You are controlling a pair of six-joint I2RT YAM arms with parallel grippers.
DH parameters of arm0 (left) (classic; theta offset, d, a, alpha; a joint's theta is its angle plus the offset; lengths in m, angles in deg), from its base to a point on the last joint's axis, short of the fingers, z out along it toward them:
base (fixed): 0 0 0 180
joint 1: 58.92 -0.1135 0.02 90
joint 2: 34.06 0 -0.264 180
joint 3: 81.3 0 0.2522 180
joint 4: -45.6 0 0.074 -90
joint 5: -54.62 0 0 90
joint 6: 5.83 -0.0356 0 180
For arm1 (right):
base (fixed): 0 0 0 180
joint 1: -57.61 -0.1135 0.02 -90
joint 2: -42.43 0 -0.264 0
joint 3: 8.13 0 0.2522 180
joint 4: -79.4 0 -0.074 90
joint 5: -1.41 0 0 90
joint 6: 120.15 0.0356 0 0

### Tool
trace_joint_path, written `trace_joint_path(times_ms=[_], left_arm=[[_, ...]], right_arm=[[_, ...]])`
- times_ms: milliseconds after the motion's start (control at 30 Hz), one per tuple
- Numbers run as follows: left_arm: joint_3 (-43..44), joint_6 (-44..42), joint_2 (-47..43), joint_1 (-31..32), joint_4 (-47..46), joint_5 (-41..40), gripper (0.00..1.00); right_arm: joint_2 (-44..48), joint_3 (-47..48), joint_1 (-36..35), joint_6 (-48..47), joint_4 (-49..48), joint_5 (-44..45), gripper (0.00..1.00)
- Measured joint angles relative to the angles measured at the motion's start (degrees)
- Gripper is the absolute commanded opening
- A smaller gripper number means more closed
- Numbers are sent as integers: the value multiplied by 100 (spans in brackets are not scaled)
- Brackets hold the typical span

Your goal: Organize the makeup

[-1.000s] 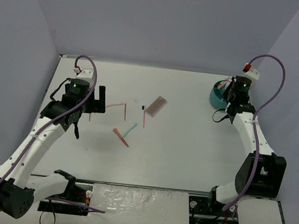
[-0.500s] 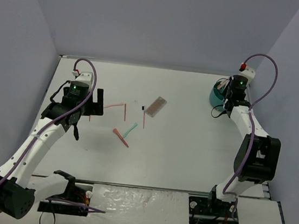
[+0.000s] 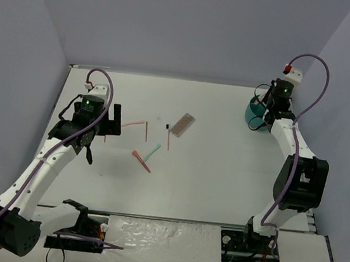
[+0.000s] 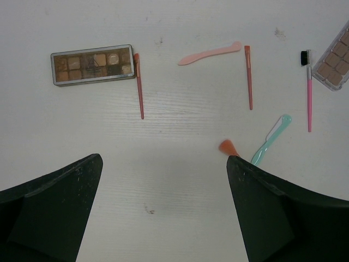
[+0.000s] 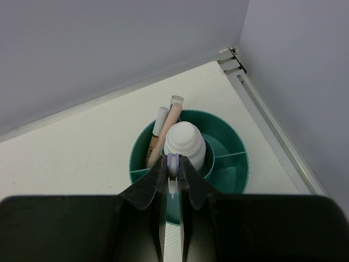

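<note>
White table (image 3: 221, 169), left gripper (image 4: 163, 159) agape, right gripper (image 5: 173, 164) pinching lilac applicator (image 5: 173, 159), seen wrist-view only

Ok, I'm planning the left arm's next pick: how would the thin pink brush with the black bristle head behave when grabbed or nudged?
The pink brush looks slim and probably very light, so a nudge may spin or skid it. It lies flat on the table, so pinching it likely means closing right at the surface. Its straight handle suggests stiffness.
</note>
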Motion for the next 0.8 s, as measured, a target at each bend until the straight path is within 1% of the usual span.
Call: trace_joint_path(times_ms=[200, 267, 433, 633, 800], left_arm=[[-6, -6, 0, 1, 0, 0, 97], [-6, -6, 1, 1, 0, 0, 97], [-6, -6, 4, 1, 0, 0, 97], [-6, -6, 10, 0, 0, 0, 97], [-6, -8, 22, -1, 0, -2, 97]], right_arm=[[-405, 68, -1, -21, 33, -10, 0], [-538, 68, -4, -34, 60, -13, 2], [-756, 68, -43, -149, 119, -8, 14], [-801, 68, -139, -292, 134, 9, 36], [-801, 70, -200, -331, 159, 8, 46]])
